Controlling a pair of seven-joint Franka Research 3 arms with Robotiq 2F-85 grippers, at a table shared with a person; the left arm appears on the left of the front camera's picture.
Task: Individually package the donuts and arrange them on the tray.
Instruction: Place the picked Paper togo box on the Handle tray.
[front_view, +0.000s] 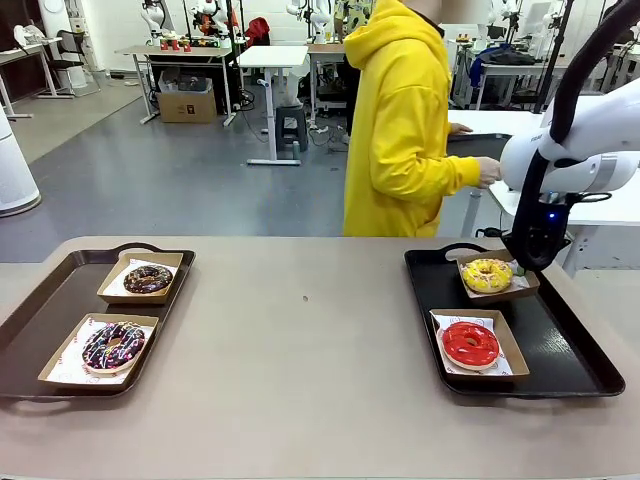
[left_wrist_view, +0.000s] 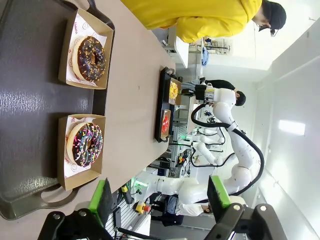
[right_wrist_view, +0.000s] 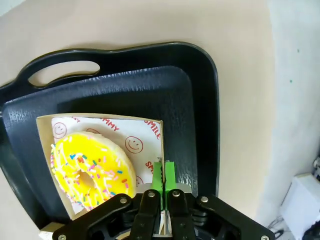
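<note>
Between the two trays you have a broad bare stretch of worktop to pass over. The left tray keeps a free strip along its outer side, beside its two boxes. On the right tray, the right gripper sits pinched shut on the yellow donut's box at the far end, blocking that corner; you find open tray floor right of the red donut's box.

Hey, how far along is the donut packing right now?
All four donuts sit in boxes on trays: the sprinkled chocolate donut and dark donut on the left tray, the red donut on the right tray. The right gripper is shut on the yellow donut's box, which looks tilted. Letting go remains.
</note>
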